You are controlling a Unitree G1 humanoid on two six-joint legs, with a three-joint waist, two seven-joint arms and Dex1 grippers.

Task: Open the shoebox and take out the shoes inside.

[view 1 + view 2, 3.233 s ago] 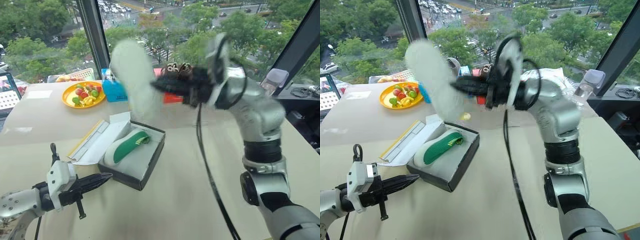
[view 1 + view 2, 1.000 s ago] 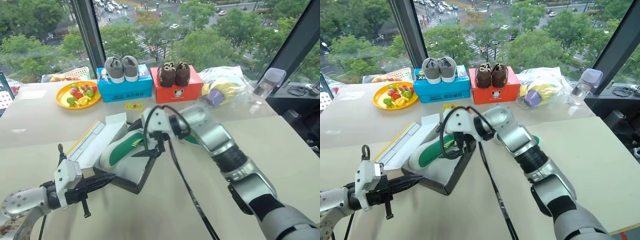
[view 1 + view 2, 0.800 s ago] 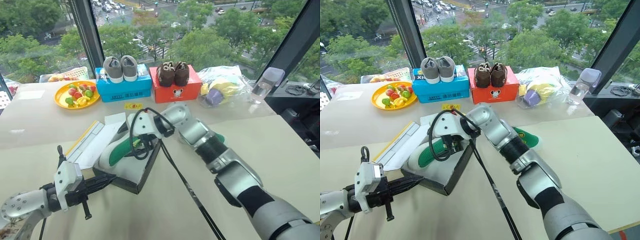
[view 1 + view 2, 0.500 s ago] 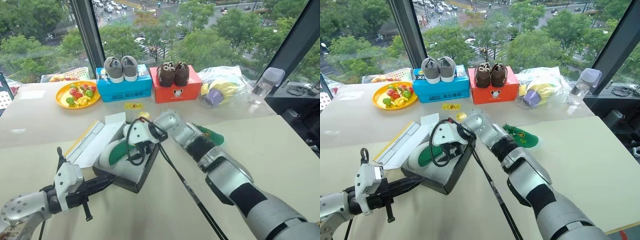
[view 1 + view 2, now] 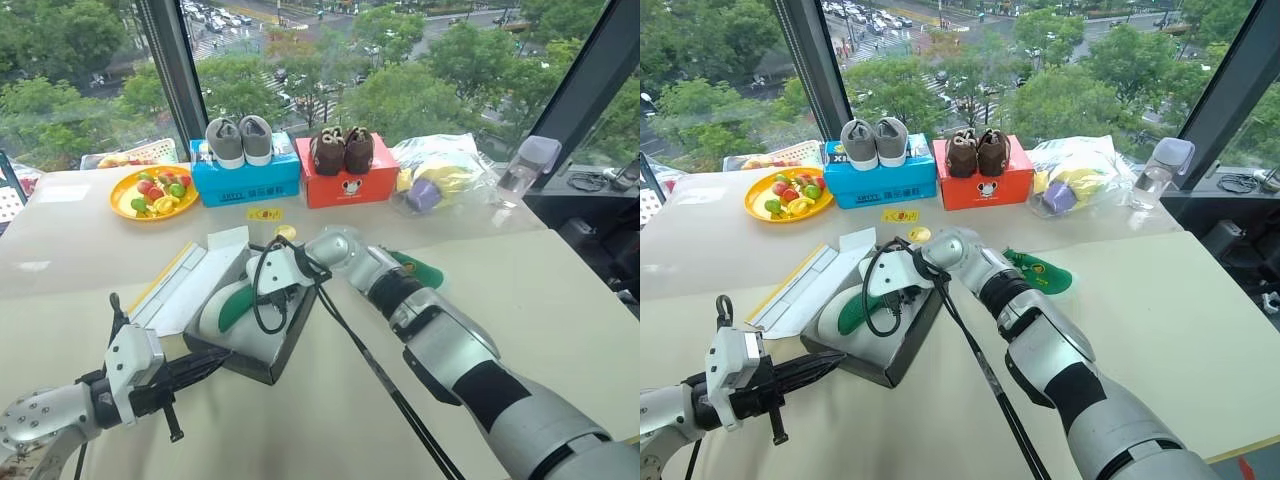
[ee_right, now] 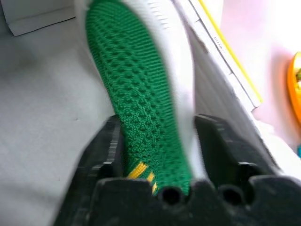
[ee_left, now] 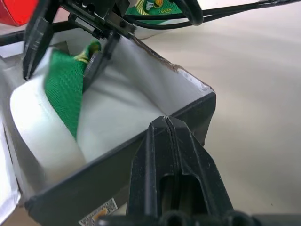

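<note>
The shoebox (image 5: 262,330) sits open on the surface (image 5: 560,290), black base, pale inside; its yellow-edged lid (image 5: 180,280) lies flipped back on the left side. No lettering on the lid is readable from here. One green shoe (image 5: 228,303) with white sides lies in the box. The second shoe (image 5: 1040,272) rests on the surface just right of the box, sole down, with yellow marks on the upper.

Right end effector (image 5: 268,292) reaches into the box. In the right wrist view its two fingers (image 6: 218,141) straddle the shoe, one on each side of the heel end, apparently pressing its sides.

Left end effector (image 5: 195,366) is clenched on nothing, tips at the near wall of the box.

By the window: grey shoes (image 5: 238,141) on a blue box (image 5: 248,181) with a label too small to read; brown shoes (image 5: 337,151) on a red box (image 5: 350,185) with a small cartoon print. Yellow fruit plate (image 5: 153,195) stands left of the blue box.
</note>
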